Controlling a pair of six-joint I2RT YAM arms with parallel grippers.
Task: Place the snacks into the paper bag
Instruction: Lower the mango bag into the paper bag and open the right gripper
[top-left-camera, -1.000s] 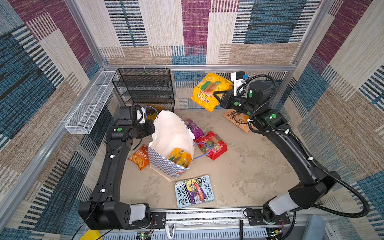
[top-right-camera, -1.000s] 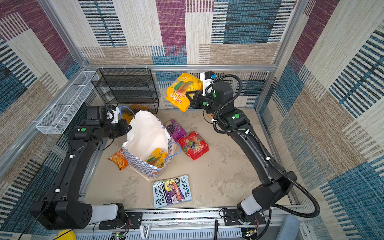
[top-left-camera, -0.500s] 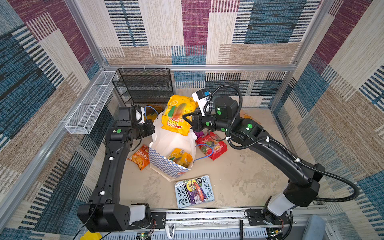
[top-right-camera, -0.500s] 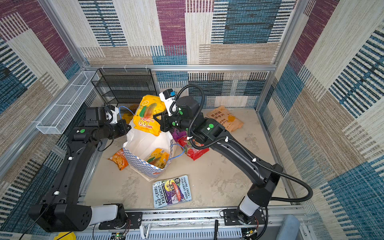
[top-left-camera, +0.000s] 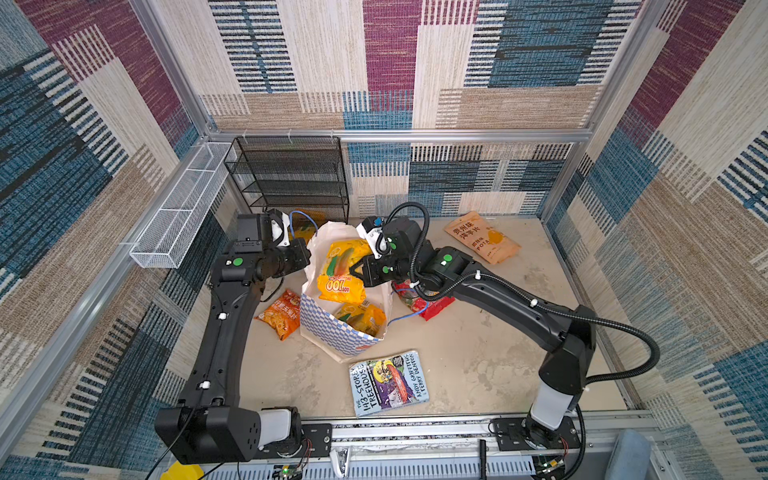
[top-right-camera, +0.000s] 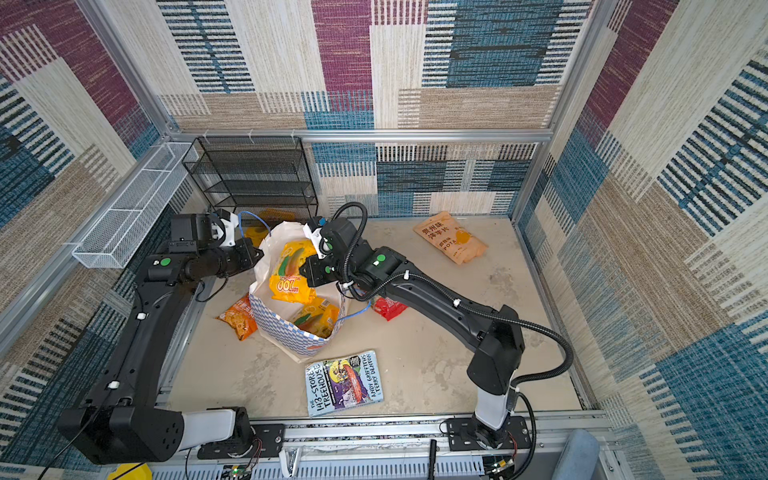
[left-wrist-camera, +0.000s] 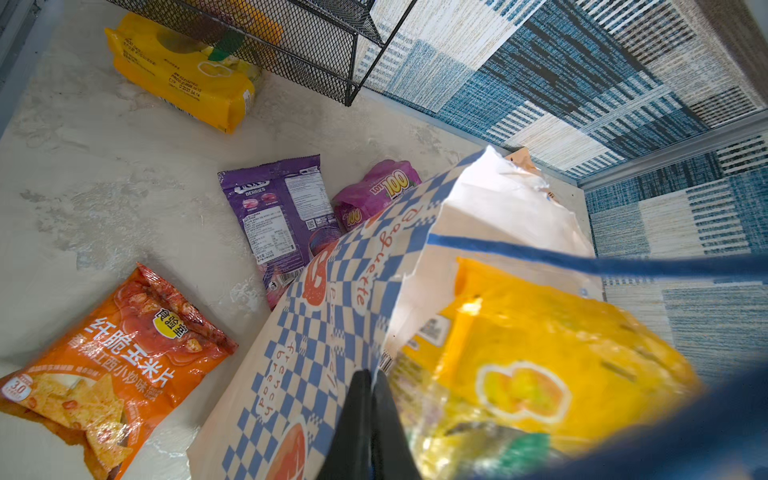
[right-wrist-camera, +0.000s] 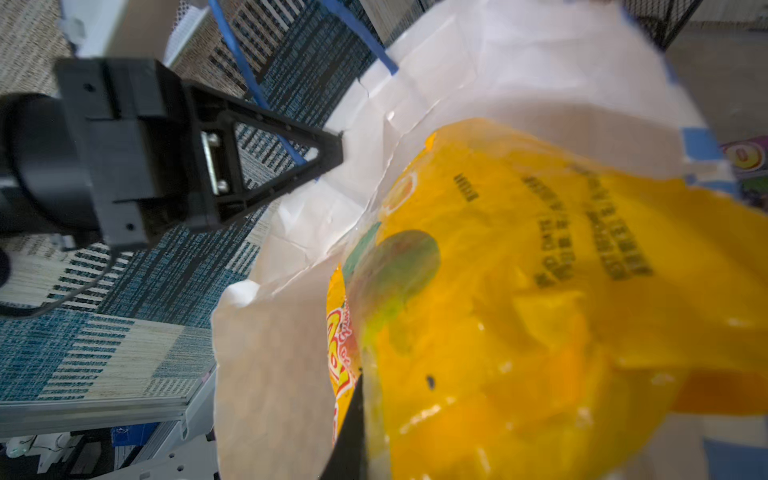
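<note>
One paper bag (top-left-camera: 332, 332) is standing between left claw (top-left-camera: 308, 254) and right claw (top-left-camera: 355, 272). One packet (top-left-camera: 338, 283) is hanging inside it, off right claw.

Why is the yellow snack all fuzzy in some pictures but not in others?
Right wrist view: the yellow snack packet sits close to the lens and looks smeared, its print barely readable. Left wrist view: it is soft too, while the orange chip packet beside the paper bag is crisp. In both top views it is sharp.

At the right gripper (top-left-camera: 355, 272), "100" is printed on the yellow packet (top-left-camera: 337, 284); "Baguette" is read on the paper bag (left-wrist-camera: 320, 324), "Treehouse" on the book (top-left-camera: 388, 382).
</note>
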